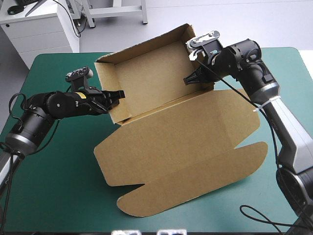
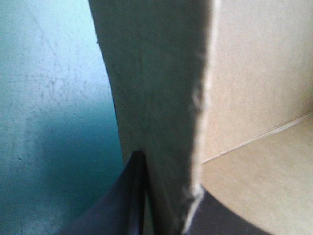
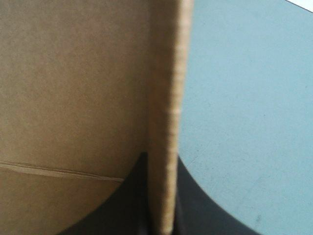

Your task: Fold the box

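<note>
The brown box (image 1: 161,93) is held up as a tilted open tray over the middle of the teal-green table, its walls raised and its long lid (image 1: 186,152) extending toward the near edge. My left gripper (image 1: 113,96) is shut on the box's left end wall. In the left wrist view that wall (image 2: 156,98) runs upright between the black fingers (image 2: 117,205), with the tray's inside beside it. My right gripper (image 1: 194,77) is shut on the right end wall. The right wrist view shows that wall's edge (image 3: 168,122) clamped between the fingers (image 3: 200,205).
The lid's rounded flaps (image 1: 146,200) reach close to the table's near edge. A black cable loop (image 1: 259,218) lies at the near right corner. Bare teal-green cover (image 1: 49,186) lies at the near left.
</note>
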